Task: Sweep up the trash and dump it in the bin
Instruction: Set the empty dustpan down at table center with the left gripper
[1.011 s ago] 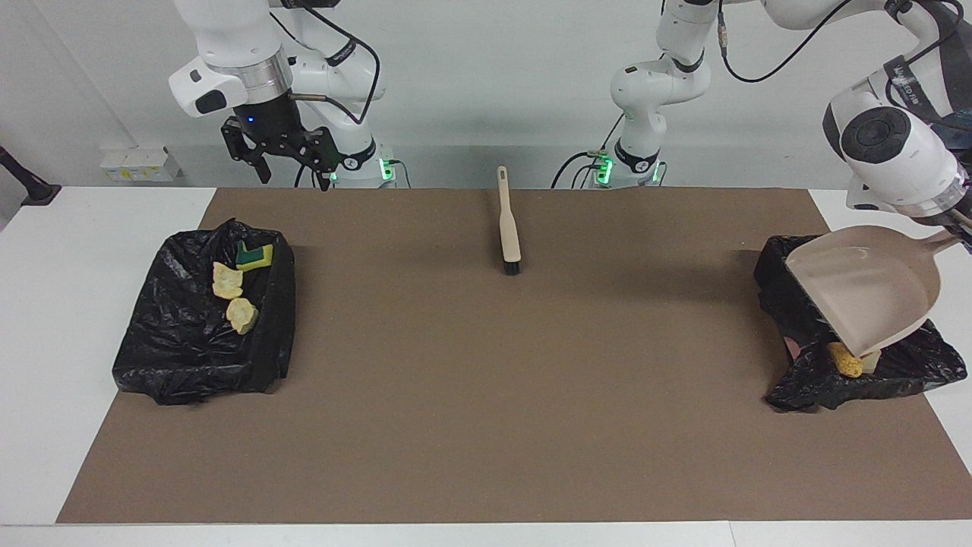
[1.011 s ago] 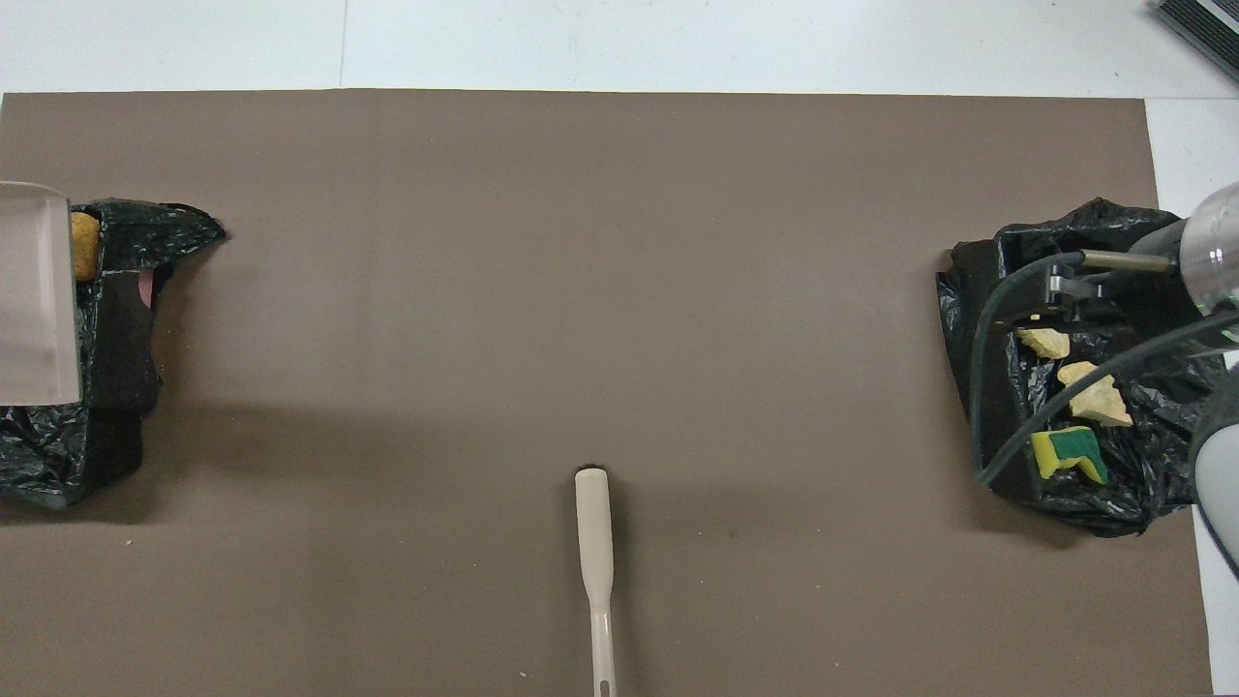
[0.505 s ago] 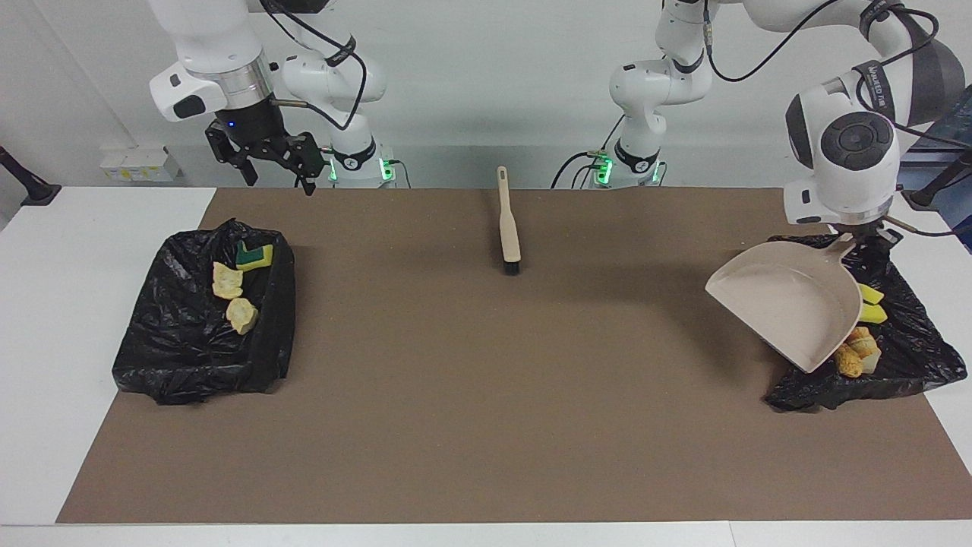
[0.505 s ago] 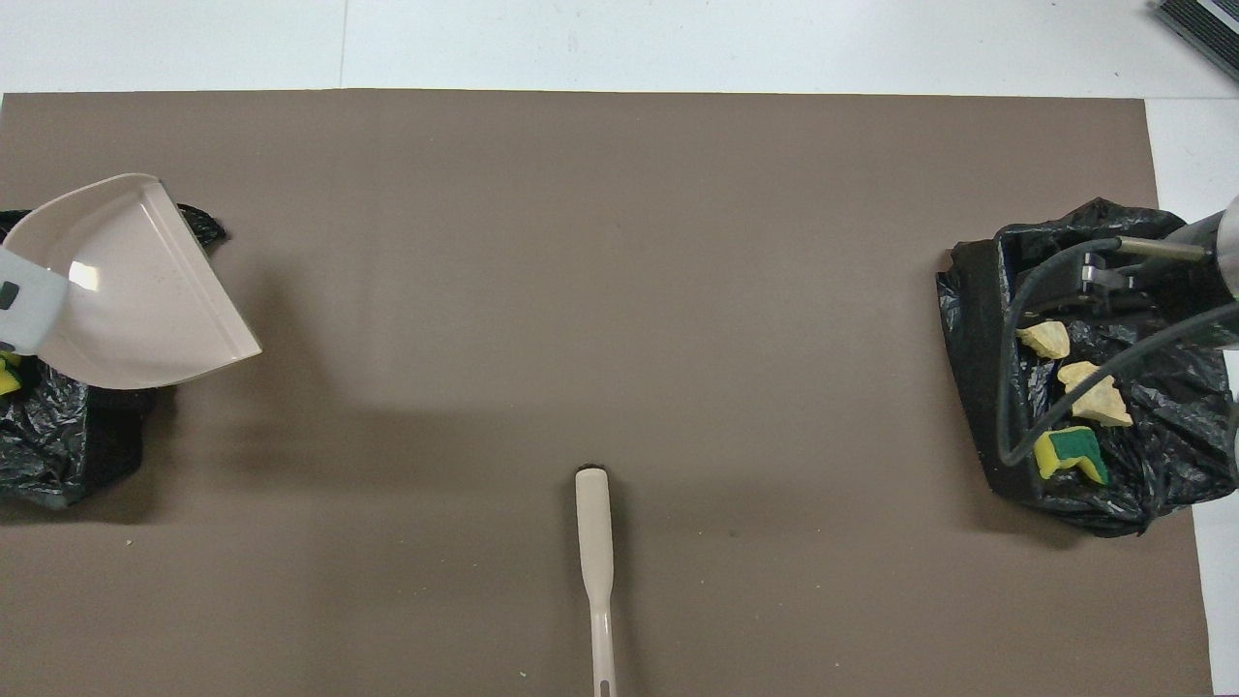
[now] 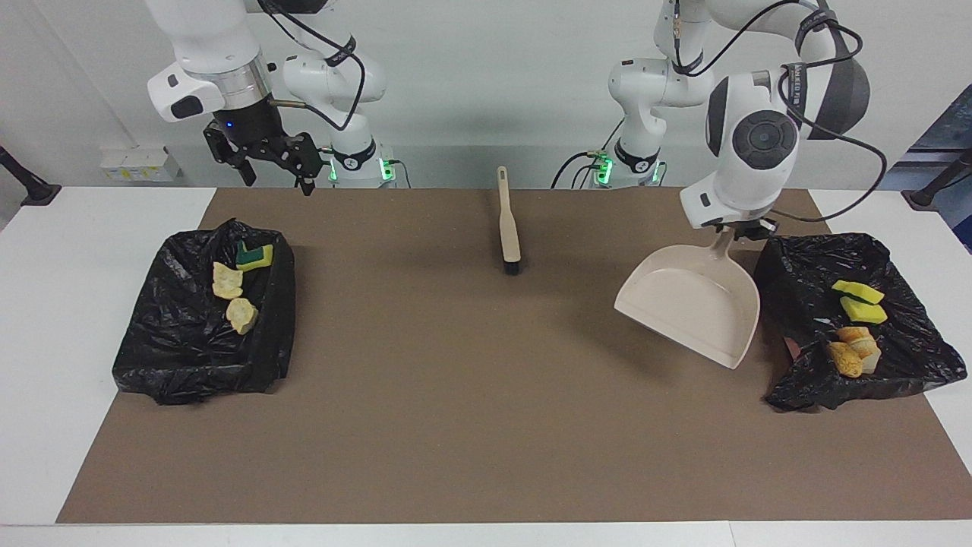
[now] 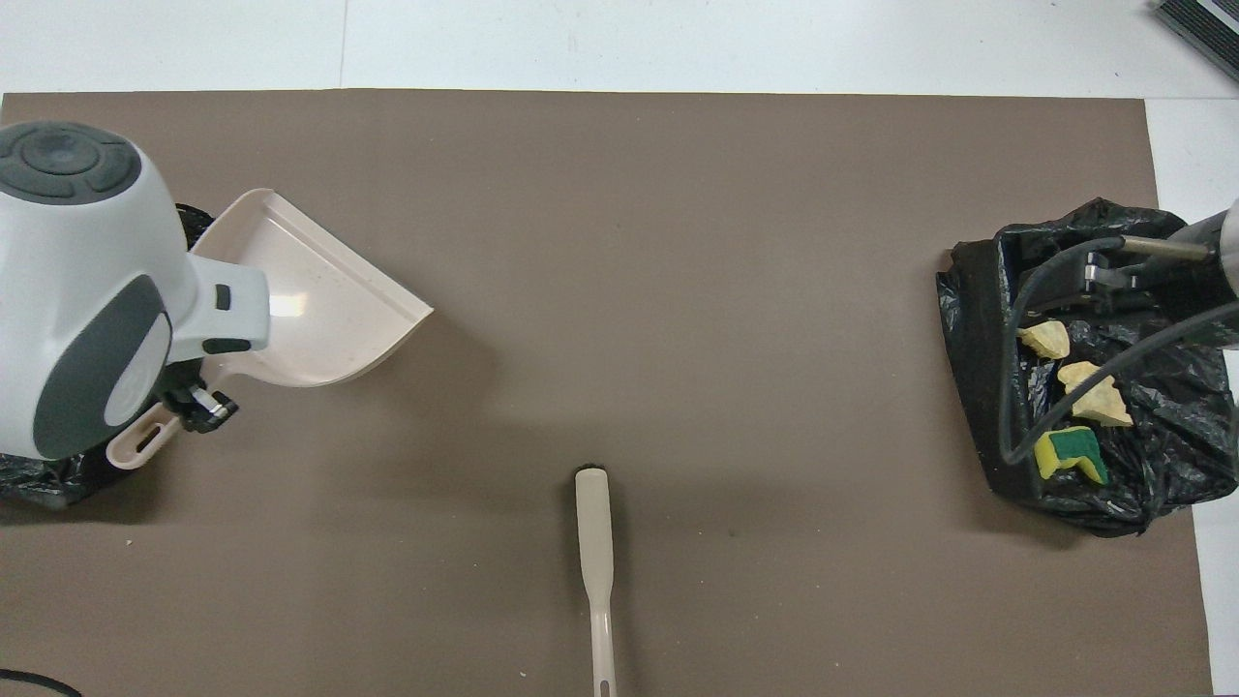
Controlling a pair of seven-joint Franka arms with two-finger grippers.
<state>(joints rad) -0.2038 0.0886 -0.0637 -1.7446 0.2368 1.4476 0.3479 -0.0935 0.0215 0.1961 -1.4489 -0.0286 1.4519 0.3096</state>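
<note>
- The brown mat (image 5: 486, 425) covers most of the table, and I see no loose trash on it from either camera.
- Two black-bagged bins sit on it. In the facing view one bin (image 5: 190, 342) is at nine o'clock, at the right arm's end, and the other bin (image 5: 911, 357) at three o'clock, at the left arm's end.
- My left arm carries the beige dustpan (image 5: 695, 308) by its handle, tilted and up in the air, over the mat just beside the three o'clock bin. It looks empty. The left gripper (image 5: 740, 230) is clamped on the handle near the pan.
- My right gripper (image 5: 269, 163) waits over the mat's side, above the nine o'clock bin, fingers apart and holding nothing.
- The brush (image 5: 507, 224) lies flat mid-table at twelve o'clock, its long axis running toward and away from the robots, bristles at the end farther from them.
- The trash: two yellow sponges (image 5: 858, 300) and two brown lumps (image 5: 852, 352) lie in the three o'clock bin; a green-backed sponge (image 5: 254, 257) and two pale lumps (image 5: 234, 298) lie in the other.
- My judgement: dumping is done. Setting the pan down remains, on the open mat toward nine o'clock of the left gripper.
</note>
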